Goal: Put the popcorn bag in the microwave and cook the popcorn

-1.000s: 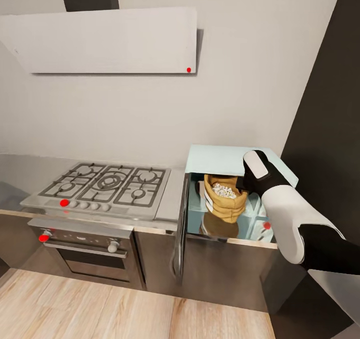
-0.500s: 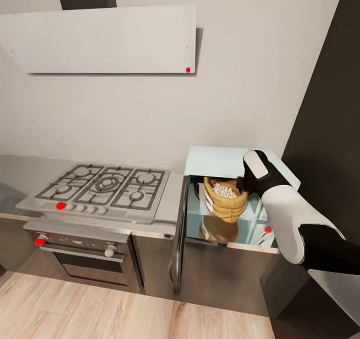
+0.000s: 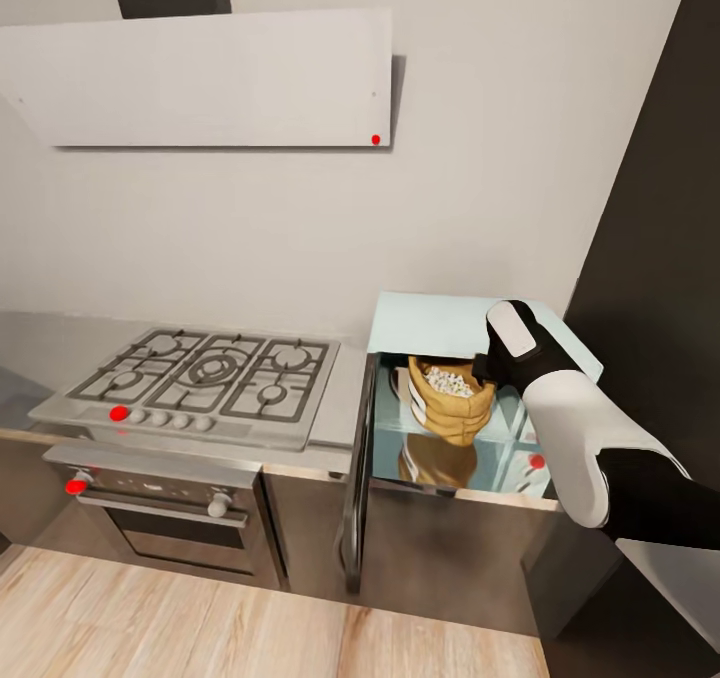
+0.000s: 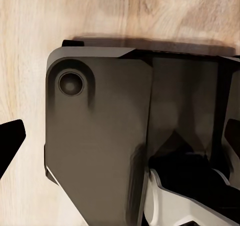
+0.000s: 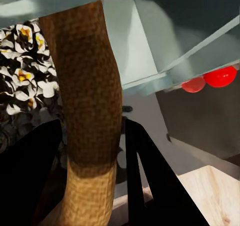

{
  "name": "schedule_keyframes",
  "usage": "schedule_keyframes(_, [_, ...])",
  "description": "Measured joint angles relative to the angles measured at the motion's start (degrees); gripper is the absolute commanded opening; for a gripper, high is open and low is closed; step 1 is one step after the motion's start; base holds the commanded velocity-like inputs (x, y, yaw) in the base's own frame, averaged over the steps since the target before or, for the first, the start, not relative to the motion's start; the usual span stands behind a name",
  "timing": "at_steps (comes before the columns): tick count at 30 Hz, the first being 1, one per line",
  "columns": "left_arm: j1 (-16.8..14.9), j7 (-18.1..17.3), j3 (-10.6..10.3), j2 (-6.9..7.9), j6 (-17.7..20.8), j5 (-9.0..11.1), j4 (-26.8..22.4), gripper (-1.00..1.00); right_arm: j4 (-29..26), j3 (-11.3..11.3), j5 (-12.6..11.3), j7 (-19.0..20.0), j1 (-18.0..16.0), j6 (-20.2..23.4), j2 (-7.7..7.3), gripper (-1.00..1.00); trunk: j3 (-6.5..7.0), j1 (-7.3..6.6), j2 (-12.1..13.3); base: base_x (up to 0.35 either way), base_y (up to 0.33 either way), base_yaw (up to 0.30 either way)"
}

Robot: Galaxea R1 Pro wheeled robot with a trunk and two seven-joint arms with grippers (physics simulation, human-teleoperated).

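Head view: tan popcorn bag (image 3: 452, 410) w/ white popcorn (image 3: 449, 381)

Gas hob (image 3: 200, 378) under white hood (image 3: 210, 78)

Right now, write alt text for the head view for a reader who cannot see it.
The right pincer grips the rim of the popcorn bag, full of white popcorn, inside the open mint-blue microwave on the countertop. To the left sit a gas hob and a built-in oven.

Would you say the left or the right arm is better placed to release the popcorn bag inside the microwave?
Right. The right gripper straddles the popcorn bag's rim inside the open microwave; the left wrist view faces the floor.
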Motion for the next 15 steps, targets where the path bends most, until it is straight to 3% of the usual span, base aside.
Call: schedule_keyframes(15, [0.0,0.0,-0.1,0.00,0.0,-0.1,0.0,1.00,0.0,0.0,0.0,0.0,0.0,0.0,0.00,-1.00,0.00,0.01,0.0,0.010,0.000,0.000])
